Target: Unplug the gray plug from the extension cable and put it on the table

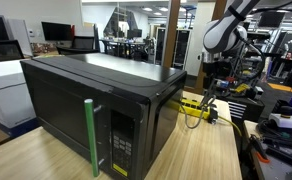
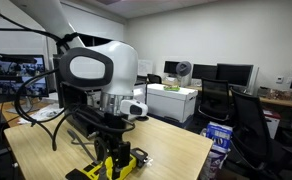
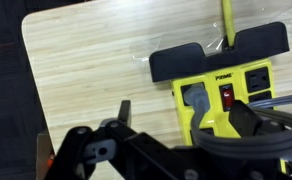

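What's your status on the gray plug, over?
Gripper open, hovering over the extension cable. Gray plug seated in its socket, not gripped. Nothing visible between fingers and plug; microwave close by.

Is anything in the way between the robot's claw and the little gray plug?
Nothing visible is. In the wrist view the open gripper is close to the gray plug in the yellow extension cable, with no object between them. The table shows right beside it.

The arm [image 2: 91, 68] is bent forward with its final link vertical. The gripper [image 3: 181, 115] points downward, jaws spread wide apart in the wrist view
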You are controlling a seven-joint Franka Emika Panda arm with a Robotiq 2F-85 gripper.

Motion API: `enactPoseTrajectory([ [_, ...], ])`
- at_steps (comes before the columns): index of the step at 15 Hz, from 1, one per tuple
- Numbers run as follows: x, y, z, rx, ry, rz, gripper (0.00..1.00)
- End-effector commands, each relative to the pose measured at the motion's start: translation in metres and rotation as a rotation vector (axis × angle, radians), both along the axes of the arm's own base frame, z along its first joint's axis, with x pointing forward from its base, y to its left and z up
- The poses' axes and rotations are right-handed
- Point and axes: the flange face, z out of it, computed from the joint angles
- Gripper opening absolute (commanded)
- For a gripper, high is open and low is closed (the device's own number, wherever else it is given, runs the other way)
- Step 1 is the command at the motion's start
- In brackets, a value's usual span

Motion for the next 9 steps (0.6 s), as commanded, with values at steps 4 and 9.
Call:
enactPoseTrajectory([
  [4, 0.003, -0.007, -0.016, 0.015, -0.021, -0.020, 1.00],
  [9, 0.005, -0.013, -0.026, 0.012, -0.045, -0.043, 1.00],
])
